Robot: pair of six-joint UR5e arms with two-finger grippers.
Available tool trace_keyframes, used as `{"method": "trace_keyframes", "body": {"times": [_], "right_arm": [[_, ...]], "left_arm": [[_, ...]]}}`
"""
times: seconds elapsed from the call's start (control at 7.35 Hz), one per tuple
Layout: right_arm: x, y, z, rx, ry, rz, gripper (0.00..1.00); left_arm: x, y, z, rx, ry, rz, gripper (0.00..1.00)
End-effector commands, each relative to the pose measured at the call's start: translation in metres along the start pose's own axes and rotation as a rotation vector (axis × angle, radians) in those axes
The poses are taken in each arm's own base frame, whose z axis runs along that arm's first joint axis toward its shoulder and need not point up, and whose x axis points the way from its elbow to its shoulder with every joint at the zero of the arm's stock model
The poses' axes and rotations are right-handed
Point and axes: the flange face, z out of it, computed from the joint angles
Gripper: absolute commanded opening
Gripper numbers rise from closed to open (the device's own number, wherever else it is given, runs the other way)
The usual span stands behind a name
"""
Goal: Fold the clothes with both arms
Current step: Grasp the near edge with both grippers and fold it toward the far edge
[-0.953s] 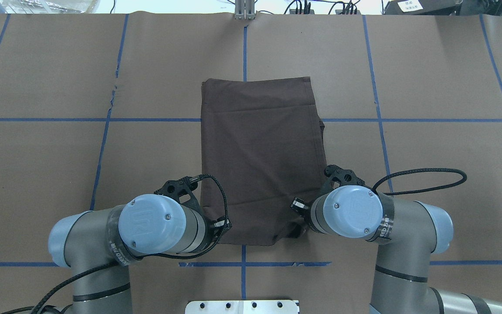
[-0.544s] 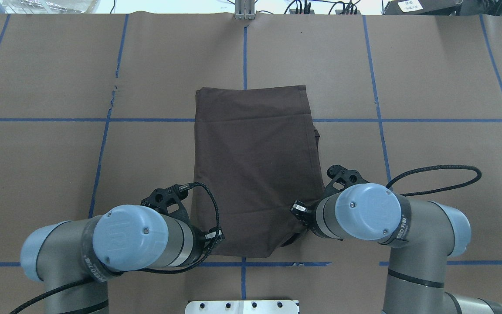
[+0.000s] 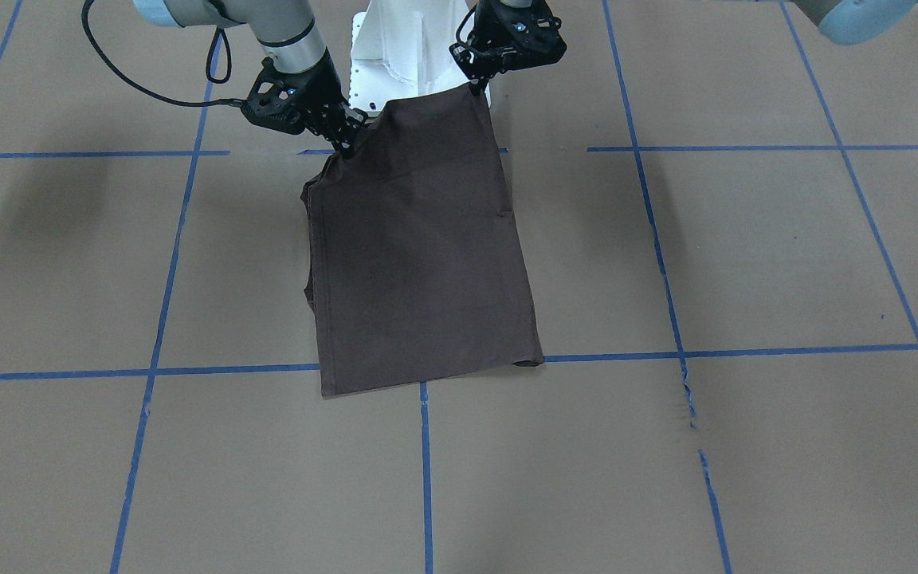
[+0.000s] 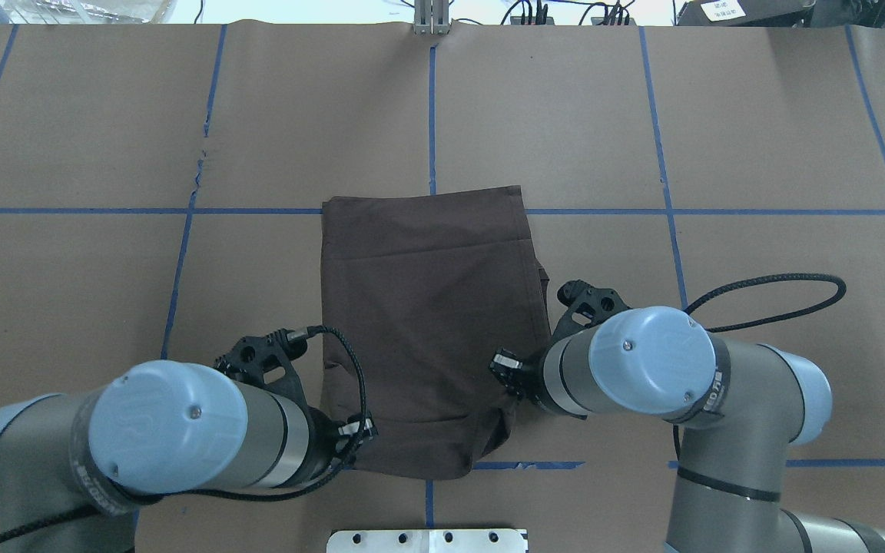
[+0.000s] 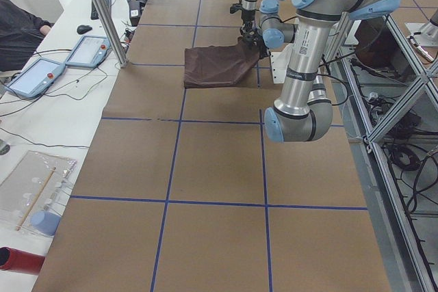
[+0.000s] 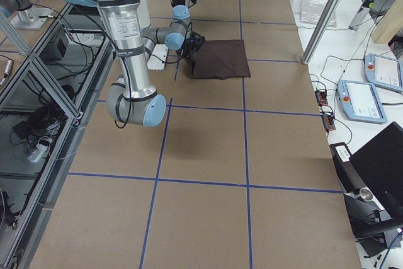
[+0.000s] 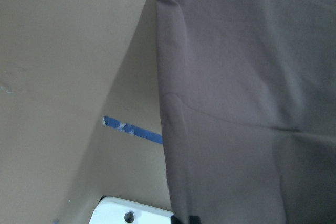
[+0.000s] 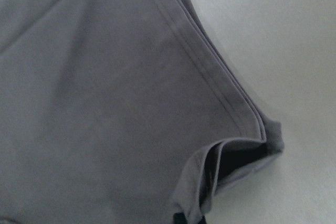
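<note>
1. You have the T-shirt (image 3: 419, 247) already narrowed to a long panel near the middle of the worktop (image 4: 757, 138), close in front of the robot base.
2. Its far hem lies flat on a blue tape line (image 4: 604, 210). Its near end is raised off the worktop and hangs between the two arms.
3. Your left tool (image 3: 477, 86) is pinched closed on one near corner of the cloth, and your right tool (image 3: 345, 145) is pinched closed on the other. The left corner rides a little higher.
4. This looks like the lengthwise fold in hand: the corners are gripped and lifted, and the near half is not yet laid over the far half.
5. The next move probably calls for carrying both corners forward together, level and equally spaced, so the cloth stays taut between them.
6. Set the near edge down square on the far hem, then let go.
7. Watch the right side: the layers there sit slightly offset and may slip.
</note>
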Motion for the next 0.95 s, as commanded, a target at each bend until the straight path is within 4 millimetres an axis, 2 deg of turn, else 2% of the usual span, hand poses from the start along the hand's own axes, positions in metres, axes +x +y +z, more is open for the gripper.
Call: {"method": "trace_keyframes", "body": {"times": [0.0,0.14,0.27,0.41,0.54,0.68,0.82], "right_arm": [[-0.042,-0.066,-0.005,0.064,-0.021,0.044,0.0],[-0.069,-0.099,-0.001,0.062,-0.014,0.083,0.0],[-0.096,-0.135,0.018,0.078,0.024,0.104,0.0],[-0.128,-0.179,0.049,0.079,0.041,0.134,0.0],[-0.137,-0.225,0.085,0.096,0.038,0.144,0.0],[-0.131,-0.257,0.109,0.114,0.057,0.082,0.99],[-0.123,-0.303,0.101,0.14,0.083,0.048,1.0]], "left_arm": [[0.019,-0.072,-0.009,0.11,0.014,-0.009,0.0],[0.031,-0.107,-0.007,0.159,0.021,-0.027,0.0],[0.043,-0.149,0.006,0.208,0.022,-0.031,0.0],[0.056,-0.195,0.031,0.25,0.027,-0.031,0.0],[0.065,-0.248,0.058,0.291,0.06,-0.053,0.0],[0.055,-0.307,0.08,0.338,0.07,-0.046,0.99],[0.047,-0.363,0.073,0.396,0.035,0.016,1.0]]}}
